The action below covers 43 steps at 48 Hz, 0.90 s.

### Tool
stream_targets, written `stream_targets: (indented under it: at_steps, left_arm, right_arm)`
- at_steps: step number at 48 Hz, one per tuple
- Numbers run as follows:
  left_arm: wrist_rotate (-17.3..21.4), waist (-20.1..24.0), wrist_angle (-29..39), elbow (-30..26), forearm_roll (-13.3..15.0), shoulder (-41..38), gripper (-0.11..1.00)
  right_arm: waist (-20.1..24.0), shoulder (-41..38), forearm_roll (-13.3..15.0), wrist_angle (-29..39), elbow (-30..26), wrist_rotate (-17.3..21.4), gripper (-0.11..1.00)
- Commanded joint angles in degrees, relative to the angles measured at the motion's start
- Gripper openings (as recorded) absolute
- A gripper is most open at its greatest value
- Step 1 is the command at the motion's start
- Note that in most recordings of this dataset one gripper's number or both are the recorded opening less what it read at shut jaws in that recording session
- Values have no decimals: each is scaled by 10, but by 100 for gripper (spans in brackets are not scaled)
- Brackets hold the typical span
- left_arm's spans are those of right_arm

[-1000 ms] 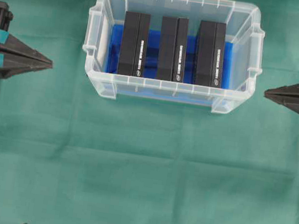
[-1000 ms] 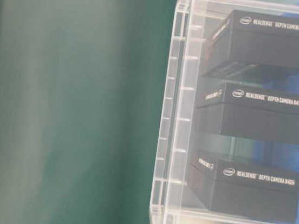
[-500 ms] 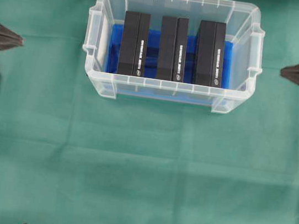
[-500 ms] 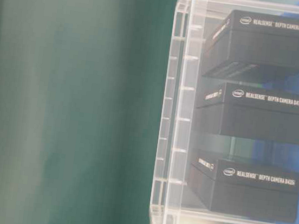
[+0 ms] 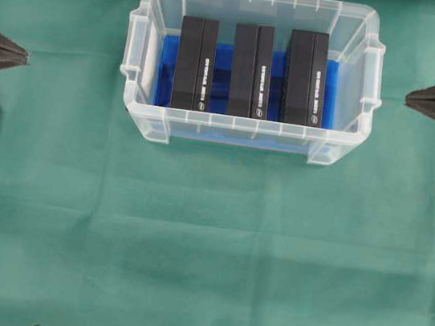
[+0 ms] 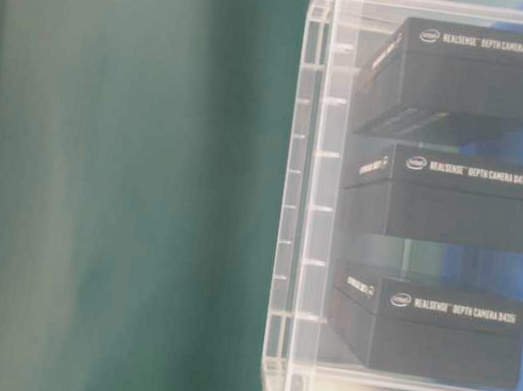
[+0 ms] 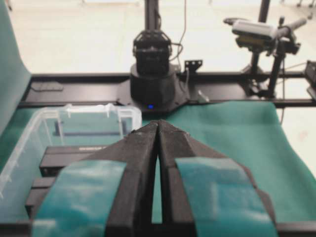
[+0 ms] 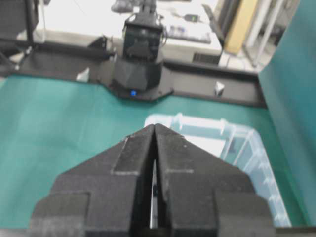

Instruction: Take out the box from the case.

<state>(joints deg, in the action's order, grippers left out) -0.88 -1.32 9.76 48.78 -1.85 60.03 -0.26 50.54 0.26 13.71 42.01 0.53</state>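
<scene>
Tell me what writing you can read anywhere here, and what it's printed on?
"intel REALSENSE DEPTH CAMERA D435i": top black box in the case, table-level view.
"intel REALSENSE DEPTH CAMERA D415": middle black box.
"intel REALSENSE DEPTH CAMERA D435i": bottom black box.
White print on the boxes' end faces and in the overhead view: too small to read.

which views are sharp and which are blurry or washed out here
Overhead view: even light, sharp on the case and its three black boxes. Table-level view: box lettering readable, green cloth a soft blur. Left wrist view: left tool up close and soft, floor behind overexposed. Right wrist view: right tool and background blurred.
</scene>
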Motion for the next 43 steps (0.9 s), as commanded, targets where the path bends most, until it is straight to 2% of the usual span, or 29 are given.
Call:
stream_targets:
  at_steps: [1,10,24,33,39,43]
  left_arm:
    - [-3,-3,16,-18,-2,-5,1]
    - [-28,-3,115,-39,-1,-7,1]
    - [-98,-3,394,-116,-1,-44,1]
    - [-141,-10,540,-156,-1,-85,1]
    - [-153,-23,587,-170,-1,-102,1]
    - [-154,-28,594,-171,-1,-104,1]
  right_arm:
    - [-1,-2,-2,21,-16,4,-1]
    - [-1,0,-2,130,-27,38,-1]
    - [-1,-20,0,425,-81,118,-1]
    - [-1,-46,4,564,-112,171,-1]
    - [-1,-56,5,642,-119,192,-1]
    - [-1,-59,7,663,-119,196,-1]
